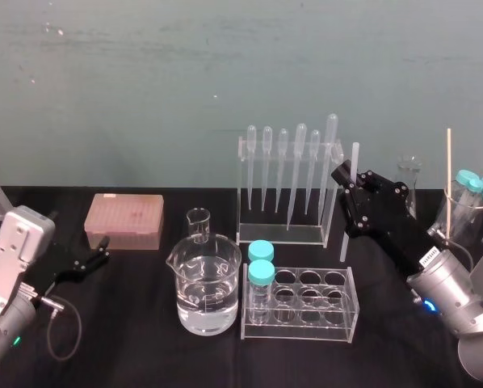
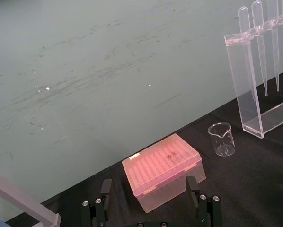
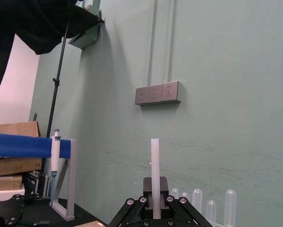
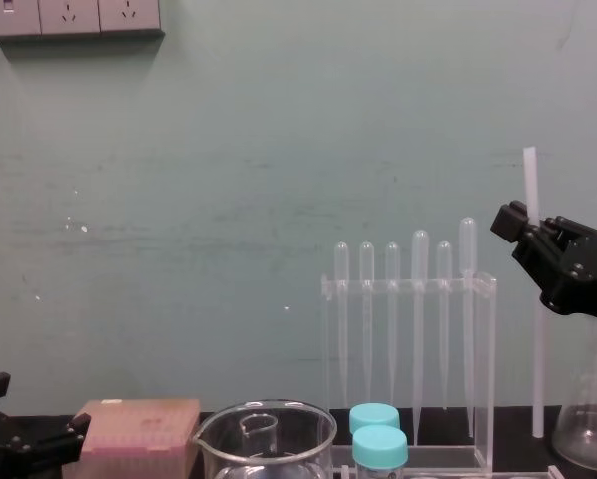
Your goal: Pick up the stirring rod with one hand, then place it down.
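Nearest, on the black table (image 1: 144,356): beaker (image 1: 207,295) of clear liquid, and just beside it a tube rack (image 1: 310,303) with two teal-capped tubes (image 1: 261,263).

At the near left, left gripper (image 1: 92,260) parked low by the table, fingers (image 2: 106,191) spread wide, holding nothing, well apart from the rod.

Farther back on the right, right gripper (image 1: 348,179) raised above the table, fingers closed narrow on the rod (image 1: 346,226). Grip high on the rod, with a short length poking out above and the long remainder hanging below. Long axis upright, close to vertical, just to the right of the pipette rack (image 1: 283,234) and apart from it. Lower end down near the table behind the tube rack; touching or just clear, impossible to tell.

Behind on the left, pink box (image 1: 124,220). Behind everything, pale green wall (image 1: 144,81).

Judged from this: pick-up done, setting down not yet done. Right arm the one in charge, left too far off to matter. For the coming move, everything down to that upright axis: fingers high on the rod, free end straight beneath them, so a plain release likely to topple it toward pipette rack or tubes. Safer, probably: tipped toward level over bare table before letting go.
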`<action>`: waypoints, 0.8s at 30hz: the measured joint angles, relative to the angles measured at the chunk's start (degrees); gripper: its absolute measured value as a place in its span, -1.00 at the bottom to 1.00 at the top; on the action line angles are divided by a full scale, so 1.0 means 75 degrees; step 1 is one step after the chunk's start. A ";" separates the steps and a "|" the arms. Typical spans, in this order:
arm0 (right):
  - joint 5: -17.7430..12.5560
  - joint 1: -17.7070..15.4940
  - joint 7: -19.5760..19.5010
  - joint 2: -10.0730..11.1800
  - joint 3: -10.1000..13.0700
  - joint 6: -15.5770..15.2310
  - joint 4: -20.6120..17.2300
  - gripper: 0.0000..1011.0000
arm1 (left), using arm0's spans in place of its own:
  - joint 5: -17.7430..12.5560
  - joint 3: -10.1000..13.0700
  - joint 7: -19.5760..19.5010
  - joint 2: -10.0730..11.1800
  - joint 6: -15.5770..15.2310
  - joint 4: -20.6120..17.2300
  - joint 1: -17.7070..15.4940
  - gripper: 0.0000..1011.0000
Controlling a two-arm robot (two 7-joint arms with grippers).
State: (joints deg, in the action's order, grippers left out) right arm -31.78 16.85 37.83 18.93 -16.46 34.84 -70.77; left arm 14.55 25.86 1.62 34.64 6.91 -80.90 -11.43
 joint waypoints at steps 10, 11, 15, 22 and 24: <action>0.0000 0.0001 0.0001 0.0000 0.0000 0.0000 0.0000 -0.86 | 0.0000 0.0000 0.0000 0.0000 0.0000 0.0000 0.0000 0.98; 0.0000 0.0000 0.0000 0.0000 0.0000 0.0000 0.0000 -0.86 | 0.0000 0.0000 0.0000 0.0000 0.0000 0.0000 0.0000 0.98; 0.0000 0.0000 0.0000 0.0000 0.0000 0.0000 0.0000 -0.86 | 0.0000 0.0000 0.0000 0.0000 0.0000 0.0000 0.0000 0.98; 0.0000 0.0001 0.0000 0.0000 0.0000 0.0000 0.0000 -0.86 | 0.0000 0.0000 0.0000 0.0000 0.0000 0.0000 0.0000 0.98; 0.0000 0.0000 0.0000 0.0000 0.0000 0.0000 0.0000 -0.86 | 0.0000 0.0000 0.0000 0.0000 0.0000 0.0000 0.0000 0.98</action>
State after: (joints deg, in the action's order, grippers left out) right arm -31.78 16.86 37.83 18.93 -16.46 34.84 -70.77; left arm 14.55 25.86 1.62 34.65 6.91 -80.90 -11.43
